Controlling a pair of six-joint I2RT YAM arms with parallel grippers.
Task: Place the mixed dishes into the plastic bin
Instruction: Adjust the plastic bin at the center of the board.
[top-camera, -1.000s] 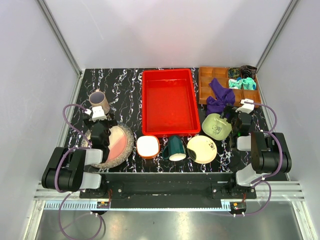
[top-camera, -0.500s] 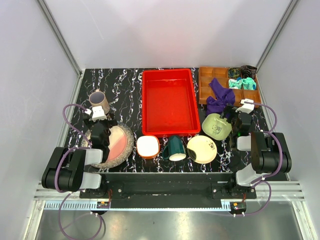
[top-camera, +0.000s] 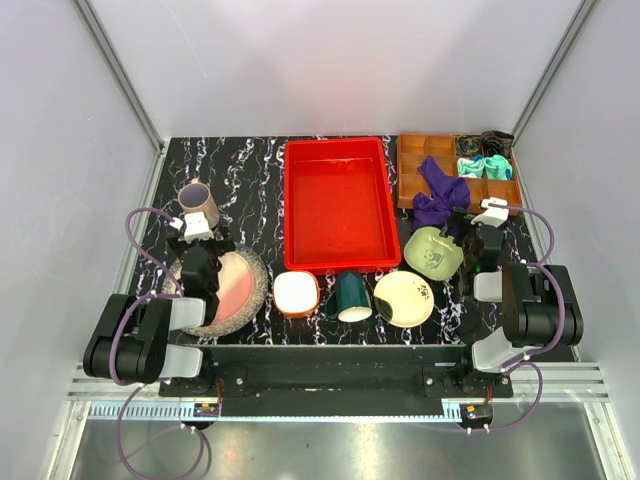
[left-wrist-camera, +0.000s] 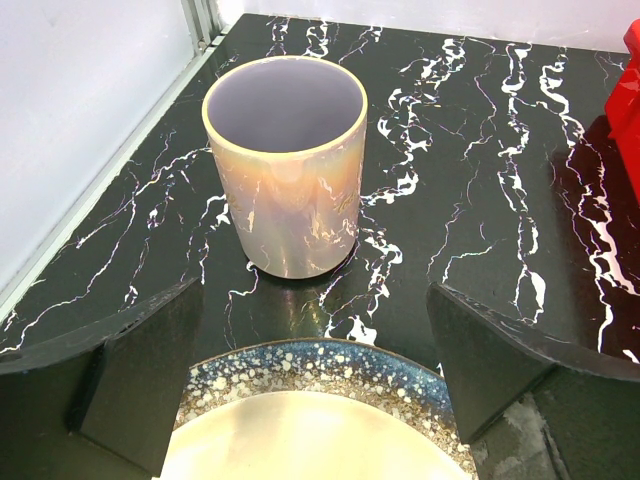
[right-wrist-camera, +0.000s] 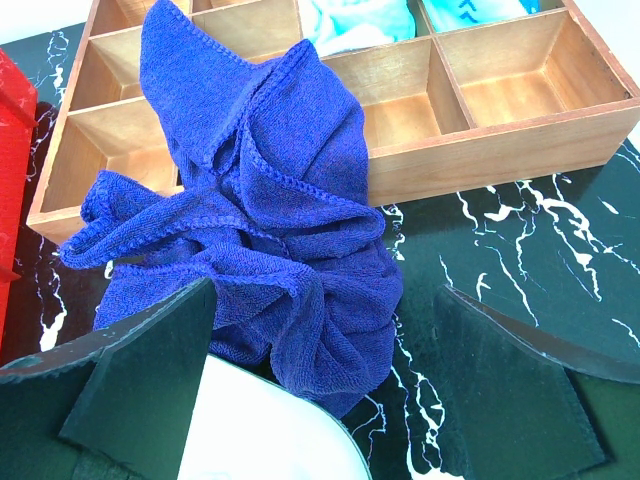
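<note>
The red plastic bin (top-camera: 335, 205) stands at mid-table with nothing in it. A mauve cup (top-camera: 199, 204) stands upright at the left. Nearer lies a speckled plate (top-camera: 252, 296) with a pink-cream plate (top-camera: 236, 283) on it. Along the front sit an orange-white bowl (top-camera: 296, 293), a dark green mug (top-camera: 351, 296) on its side and a pale yellow plate (top-camera: 403, 298). A light green bowl (top-camera: 432, 252) rests at the right. My left gripper (top-camera: 203, 248) (left-wrist-camera: 312, 300) hangs open over the speckled plate's far rim (left-wrist-camera: 400, 385), facing the cup (left-wrist-camera: 287, 160). My right gripper (top-camera: 472, 232) (right-wrist-camera: 328, 295) is open beside the green bowl (right-wrist-camera: 270, 440).
A brown compartmented tray (top-camera: 455, 170) (right-wrist-camera: 500, 100) stands at the back right with teal cloths (top-camera: 484, 165) in it. A purple cloth (top-camera: 438, 195) (right-wrist-camera: 270, 200) drapes from the tray onto the table just ahead of my right gripper. Walls close in both sides.
</note>
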